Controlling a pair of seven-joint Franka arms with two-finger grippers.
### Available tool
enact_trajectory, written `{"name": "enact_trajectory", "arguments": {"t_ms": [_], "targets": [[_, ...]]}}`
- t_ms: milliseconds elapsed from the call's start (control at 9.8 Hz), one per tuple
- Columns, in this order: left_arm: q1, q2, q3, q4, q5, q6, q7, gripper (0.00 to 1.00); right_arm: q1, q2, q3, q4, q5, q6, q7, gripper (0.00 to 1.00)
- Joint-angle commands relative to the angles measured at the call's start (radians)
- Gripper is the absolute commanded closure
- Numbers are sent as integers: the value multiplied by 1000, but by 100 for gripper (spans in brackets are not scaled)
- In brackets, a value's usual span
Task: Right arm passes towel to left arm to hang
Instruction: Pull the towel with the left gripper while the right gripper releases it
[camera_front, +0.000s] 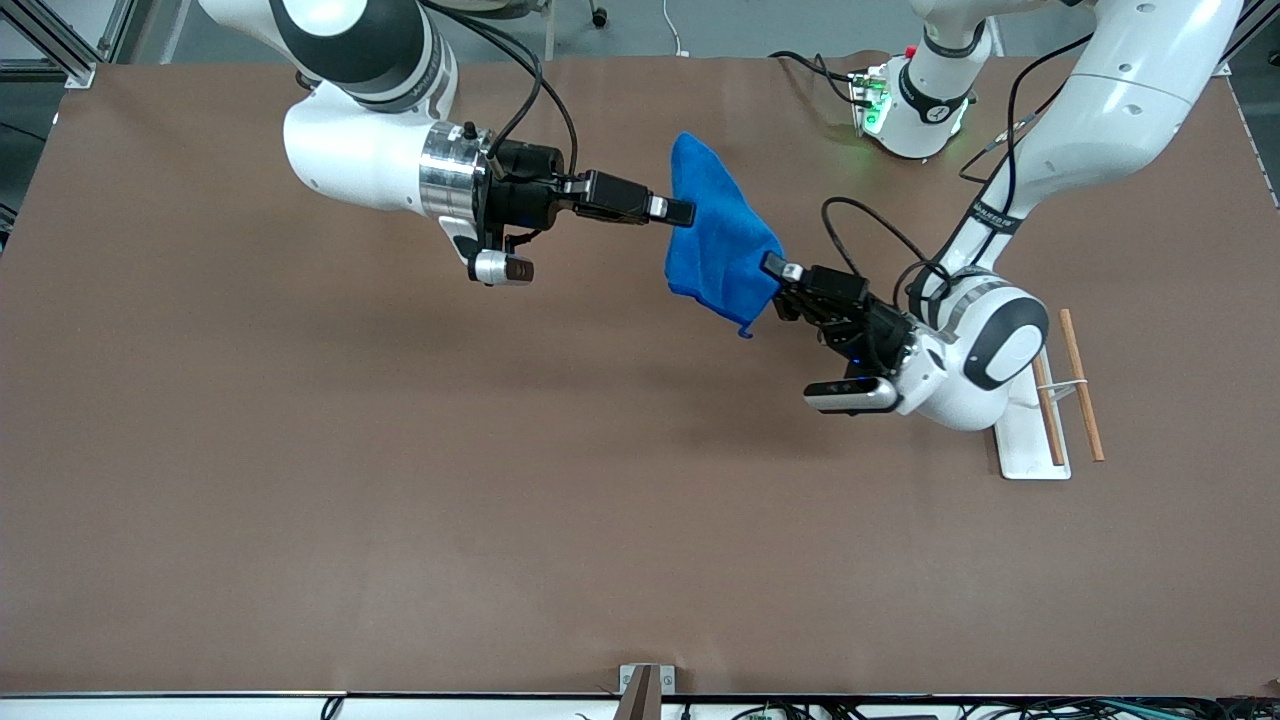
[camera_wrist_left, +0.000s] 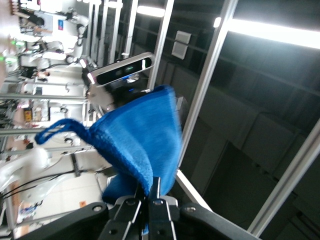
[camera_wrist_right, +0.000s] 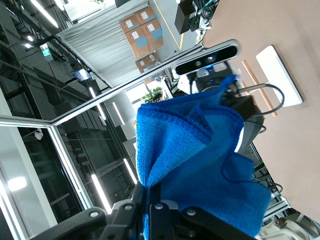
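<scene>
Towel (camera_front: 718, 235) hangs in air mid-table, pinched both ends. L gripper (camera_front: 775, 268) clamps the edge toward rack (camera_front: 1030, 440); R gripper (camera_front: 683, 212) clamps the other edge. Confirm L grip firm, then R lets go slowly, no tugging.

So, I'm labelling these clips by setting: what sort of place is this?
Probably a robotics lab or workshop: the brown-covered table stands within an aluminium-profile frame, cardboard boxes are stacked nearby, and two white arms hold a bright blue fuzzy towel between them.
</scene>
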Motion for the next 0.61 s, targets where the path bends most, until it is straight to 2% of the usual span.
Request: {"name": "enact_trajectory", "arguments": {"t_ms": [0,102,204,306,510], "targets": [[34,-119,-3,-35,-22,91,-142,100,5,6,6,10,27,19,4,69],[61,-172,1,-39,-10,142,-228,100,-3,4,6,-2,15,38,0,2],[84,-211,6,-38,27,197,-307,100,-13,0,1,-28,1,40,0,0],[116,-245,6,-29,128,258,-367,100,-47,-5,0,-37,-59,37,0,0],[138,-288,9,18,309,327,-559,100,-99,-3,-2,-72,-245,28,3,0]]}}
